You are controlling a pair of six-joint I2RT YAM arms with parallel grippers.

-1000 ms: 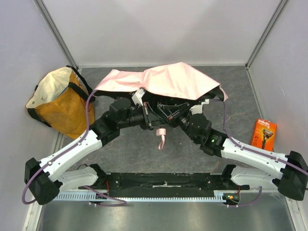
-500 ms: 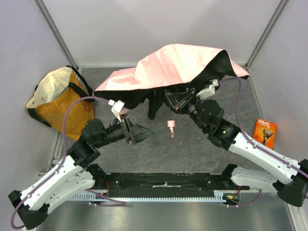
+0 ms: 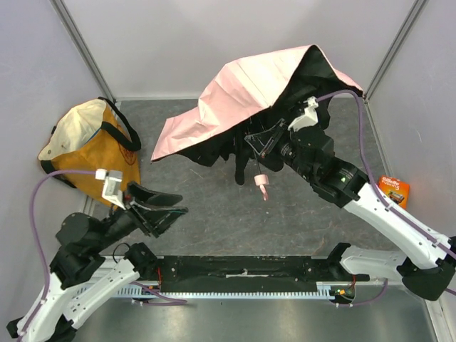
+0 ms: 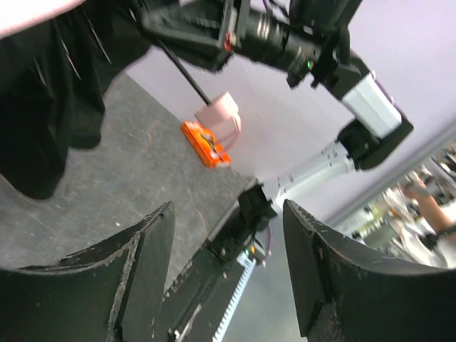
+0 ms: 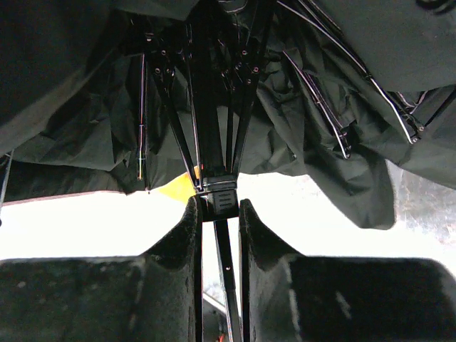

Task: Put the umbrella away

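Observation:
The umbrella [image 3: 242,92] hangs half open over the back of the table, pale pink on top and black underneath, tilted with its canopy toward the back right. Its pink handle end [image 3: 261,182] with a thin strap points down toward the mat. My right gripper [image 3: 254,142] is under the canopy, shut on the black slider of the umbrella's shaft [image 5: 217,201], with ribs and black fabric [image 5: 320,107] spread above it. My left gripper [image 3: 184,204] hovers high at the near left, open and empty, well away from the umbrella. In the left wrist view the handle end [image 4: 217,110] shows above its fingers.
An orange-and-cream tote bag [image 3: 85,149] stands at the left wall with its mouth facing up and left. An orange razor package [image 3: 394,191] lies on the mat at the right edge. Grey walls close in the back and both sides.
My left gripper opened and drew back to the near left. The right arm lifted the umbrella up and toward the back right, tipping the canopy.

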